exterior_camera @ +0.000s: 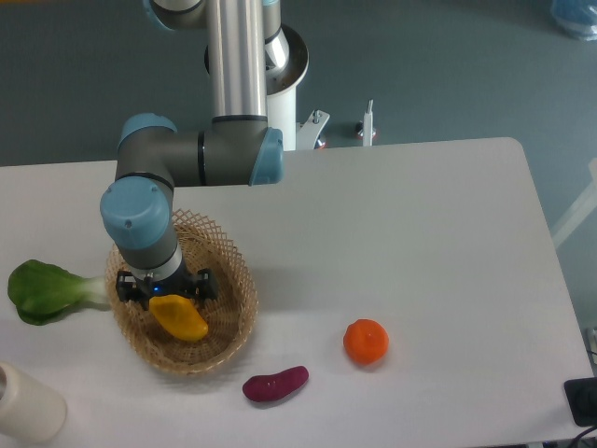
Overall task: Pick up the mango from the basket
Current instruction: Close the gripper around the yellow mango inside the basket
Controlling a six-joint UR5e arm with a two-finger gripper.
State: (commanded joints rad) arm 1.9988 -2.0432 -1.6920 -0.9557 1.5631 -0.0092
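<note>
Desk [420,233]: white, smooth, matte, carrying all items. Robot arm: grey tube with blue joint caps, reaching down over the basket. Basket [235,280]: round, shallow, light tan wicker with open-weave rim, at the desk's left. Leafy green vegetable [42,291]: just outside the basket's left edge. Mango [182,319]: glossy yellow, oblong, slightly curved, lying in the basket; its long axis runs from upper left to lower right; upper end hidden beneath the hand. Hand [166,291]: black, directly above the mango's upper end; finger spread cannot be told from this view, nor whether it touches the fruit. Orange fruit [366,341]: round, well apart to the right. Purple vegetable [275,383]: small, oblong, near the basket's front.
</note>
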